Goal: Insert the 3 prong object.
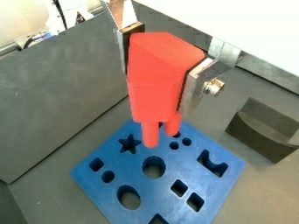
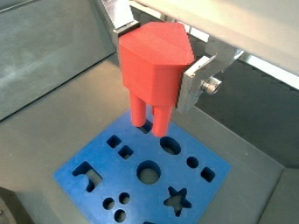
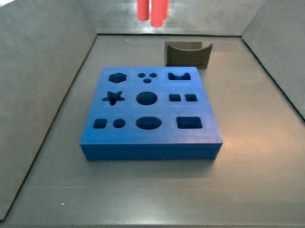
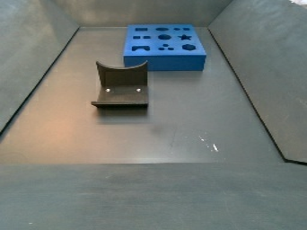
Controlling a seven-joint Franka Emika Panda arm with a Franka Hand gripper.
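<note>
Tool (image 1: 158, 74), peg (image 1: 158, 74) body only wrist-visible.

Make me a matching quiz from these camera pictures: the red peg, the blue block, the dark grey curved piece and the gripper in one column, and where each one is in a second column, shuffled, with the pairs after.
Things:
1. red peg
2. blue block
3. dark grey curved piece
4. gripper

Places:
A. flat on the floor, shaped holes facing up
B. on the floor beside the block, apart from it
C. above the block, shut on the peg
D. held upright, prongs pointing down over the block

Pairs: 1-D, 2-A, 3-B, 4-C
</note>
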